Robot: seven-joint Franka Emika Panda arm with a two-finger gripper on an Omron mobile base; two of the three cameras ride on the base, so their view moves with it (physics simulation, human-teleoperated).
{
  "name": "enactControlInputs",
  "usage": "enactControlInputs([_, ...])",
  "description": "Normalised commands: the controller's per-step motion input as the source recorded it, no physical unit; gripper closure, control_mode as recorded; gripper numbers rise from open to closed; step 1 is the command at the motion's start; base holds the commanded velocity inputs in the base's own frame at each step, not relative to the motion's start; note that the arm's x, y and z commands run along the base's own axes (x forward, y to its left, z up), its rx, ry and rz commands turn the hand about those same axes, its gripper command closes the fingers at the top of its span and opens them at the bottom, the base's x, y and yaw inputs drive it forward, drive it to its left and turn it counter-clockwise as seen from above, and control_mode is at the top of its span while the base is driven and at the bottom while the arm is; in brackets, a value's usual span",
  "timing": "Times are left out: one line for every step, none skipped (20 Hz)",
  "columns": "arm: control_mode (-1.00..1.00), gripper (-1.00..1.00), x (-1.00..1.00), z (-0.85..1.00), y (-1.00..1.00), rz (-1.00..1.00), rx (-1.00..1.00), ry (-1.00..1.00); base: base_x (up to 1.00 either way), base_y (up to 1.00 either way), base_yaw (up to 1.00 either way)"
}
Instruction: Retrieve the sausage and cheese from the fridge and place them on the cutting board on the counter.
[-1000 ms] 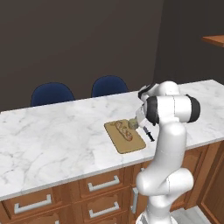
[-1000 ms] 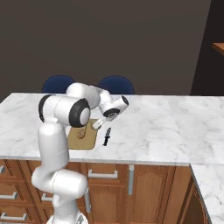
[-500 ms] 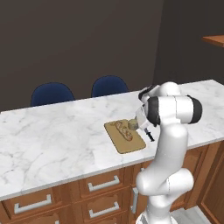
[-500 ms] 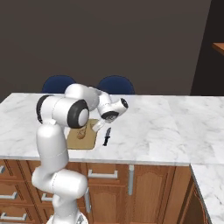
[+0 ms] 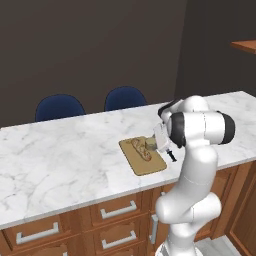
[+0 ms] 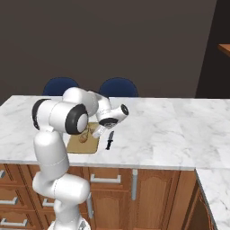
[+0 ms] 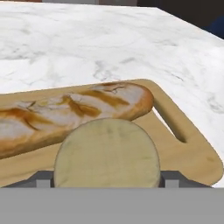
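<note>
Hand view shows you the tool (image 7: 106,177) with its jaws spread wide around the round pale cheese (image 7: 106,154), which sits low over the cutting board (image 7: 183,151), just beside the sausage. You see the board lying on the marble surface (image 5: 65,160), a black knife (image 6: 109,140) just beside it.

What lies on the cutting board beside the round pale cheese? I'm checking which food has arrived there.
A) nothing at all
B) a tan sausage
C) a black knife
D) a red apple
B: in the hand view a tan sausage lies along the cutting board just behind the cheese; the knife rests on the counter instead.
</note>
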Motion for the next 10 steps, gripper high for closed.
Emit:
enactControlInputs([-1.0,1.0,-0.05,-0.03,0.02,0.01,0.0,-0.07,0.0,0.0,0.0])
enactControlInputs([-1.0,1.0,-0.02,0.0,0.02,0.01,0.0,-0.07,0.0,0.0,0.0])
enactControlInputs([-1.0,1.0,0.0,0.0,0.09,0.01,0.0,-0.06,0.0,0.0,0.0])
enactControlInputs([-1.0,1.0,0.0,0.0,0.09,0.01,0.0,-0.07,0.0,0.0,0.0])
enactControlInputs([-1.0,1.0,0.0,0.0,0.2,0.02,0.0,-0.06,0.0,0.0,0.0])
enactControlInputs([-1.0,1.0,0.0,0.0,0.21,0.02,0.0,-0.04,0.0,0.0,0.0])
enactControlInputs([-1.0,1.0,0.0,0.0,0.2,0.03,0.0,-0.04,0.0,0.0,0.0])
enactControlInputs([-1.0,1.0,0.0,0.0,0.17,0.03,0.0,-0.03,0.0,0.0,0.0])
enactControlInputs([-1.0,1.0,0.0,0.0,0.16,0.03,0.0,-0.01,0.0,0.0,0.0])
enactControlInputs([-1.0,1.0,0.0,0.0,0.19,0.04,0.0,-0.01,0.0,0.0,0.0])
